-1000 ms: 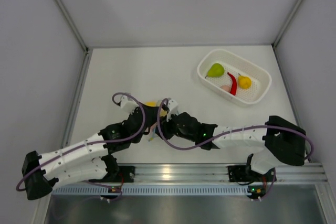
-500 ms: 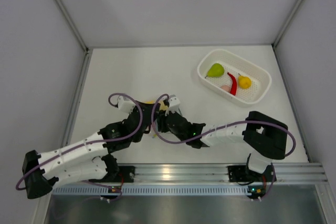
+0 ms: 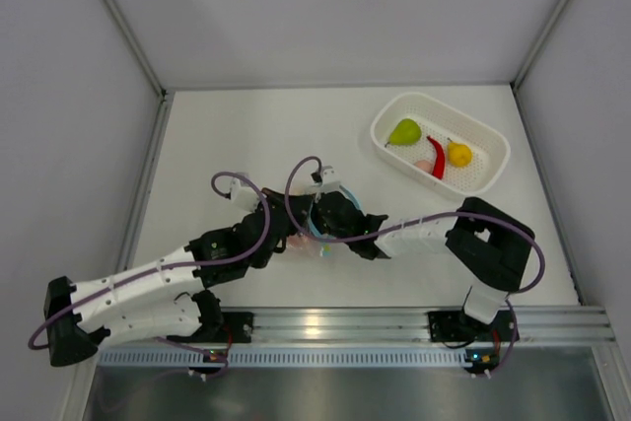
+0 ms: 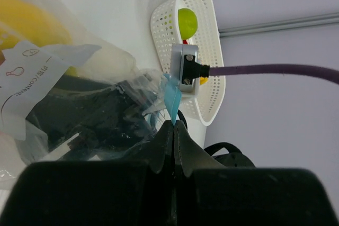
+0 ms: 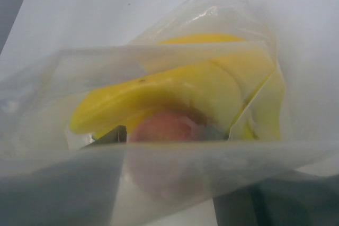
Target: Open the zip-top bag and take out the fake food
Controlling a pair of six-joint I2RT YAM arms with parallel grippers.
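Obs.: both arms meet just left of centre in the overhead view, the left well above the desk and the right low over it, with the zip-top bag [image 3: 304, 238] between them. Left gripper [image 4: 174, 124]: fingers pressed together, pinching the light blue zip strip [image 4: 171, 96] at one corner of the bag. This is presumably an anchor, so the mouth holds taut and open while the other arm works. Right gripper [image 3: 318, 223] sits at the bag mouth. Its wrist view looks straight into the bag through folds of plastic, and its fingers are veiled but partly spread. Inside the bag: yellow banana bunch [image 5: 175, 91] with a pinkish round piece [image 5: 163, 130] lying against it in front. White basket [image 3: 485, 176] at upper right, well apart from the bag, holds the green pear [image 3: 404, 131], red chili [image 3: 436, 157] and small yellow fruit [image 3: 458, 153]. Judgement: bag open, no removal seen yet; banana and pinkish piece remain to be drawn out.
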